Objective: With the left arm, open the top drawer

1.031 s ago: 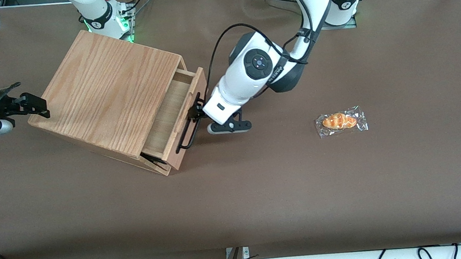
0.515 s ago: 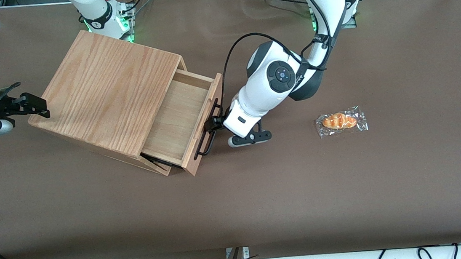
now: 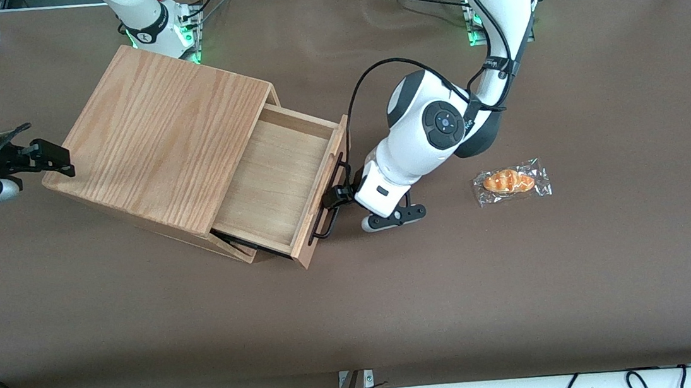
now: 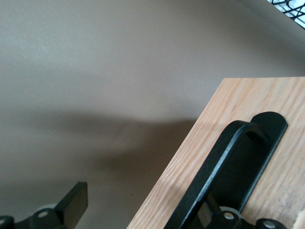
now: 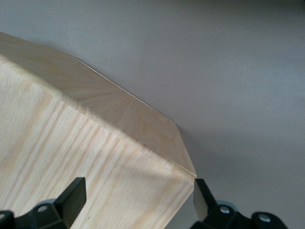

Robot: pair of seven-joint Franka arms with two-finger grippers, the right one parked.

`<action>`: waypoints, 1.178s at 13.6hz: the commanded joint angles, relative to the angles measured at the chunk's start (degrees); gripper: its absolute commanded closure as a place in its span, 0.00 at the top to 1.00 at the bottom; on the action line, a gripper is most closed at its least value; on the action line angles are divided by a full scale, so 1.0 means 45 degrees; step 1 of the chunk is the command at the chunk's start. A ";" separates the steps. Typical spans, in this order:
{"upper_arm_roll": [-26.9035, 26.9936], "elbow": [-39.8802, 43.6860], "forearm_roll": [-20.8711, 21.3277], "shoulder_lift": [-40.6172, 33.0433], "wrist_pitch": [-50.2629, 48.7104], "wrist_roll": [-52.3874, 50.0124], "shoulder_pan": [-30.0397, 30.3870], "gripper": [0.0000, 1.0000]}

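Note:
The top drawer point(image 3: 274, 178) stands pulled far out of the oak-grain box point(image 3: 162, 135), and its bare wooden floor shows. Its black bar handle point(image 3: 323, 224) runs along the front panel point(image 3: 325, 180). My left arm point(image 3: 425, 132) reaches down in front of the drawer, with the gripper point(image 3: 336, 196) at the middle of the handle. In the left wrist view the gripper point(image 4: 143, 212) is open: one finger point(image 4: 71, 205) hangs over the table and the other sits under the handle point(image 4: 224, 162), against the front panel point(image 4: 205, 143).
A wrapped bread roll point(image 3: 510, 182) lies on the brown table cover point(image 3: 457, 297), toward the working arm's end from the gripper. Cables run along the table edge nearest the camera. The right wrist view shows only a corner of the box point(image 5: 119, 143).
The drawer has slid steadily farther out of the box. My gripper and wrist have moved with the handle toward the working arm's end and a little nearer the camera.

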 commanded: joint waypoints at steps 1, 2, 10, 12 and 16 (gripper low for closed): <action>0.0068 0.0281 0.0544 0.0136 -0.0208 -0.0125 0.0469 1.00; 0.0068 0.0281 0.0544 0.0078 -0.0246 -0.0125 0.0490 1.00; -0.0030 0.0398 -0.0139 -0.0723 -0.1223 -0.1237 0.0840 1.00; -0.0049 0.0398 -0.0120 -0.1073 -0.1961 -0.1335 0.1172 1.00; 0.0107 0.0320 0.0211 -0.2206 -0.3949 -0.1083 0.2419 1.00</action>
